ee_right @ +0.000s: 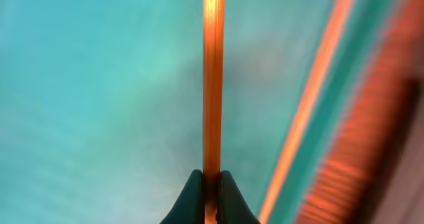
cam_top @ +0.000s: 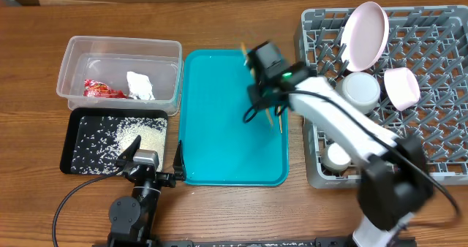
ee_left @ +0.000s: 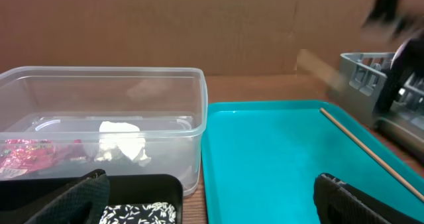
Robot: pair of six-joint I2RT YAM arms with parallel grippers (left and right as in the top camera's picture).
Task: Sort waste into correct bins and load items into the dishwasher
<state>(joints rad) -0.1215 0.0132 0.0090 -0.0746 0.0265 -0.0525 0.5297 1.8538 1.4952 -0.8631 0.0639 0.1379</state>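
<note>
wooden desk (cam_top: 241,210): right gripper (ee_right: 211,182) jaws are clenching a chopstick (ee_right: 212,85), best lifting it level toward the rack (cam_top: 446,108) at 3 o'clock; left gripper (cam_top: 153,163) gaping.

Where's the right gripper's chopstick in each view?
Overhead: chopstick over the right part of the teal tray.
Left wrist: a chopstick slants across the right edge; whether the same one, unclear.
Right wrist: vertical at centre, pinched by right gripper at bottom.
Shared landmark: teal tray.
</note>
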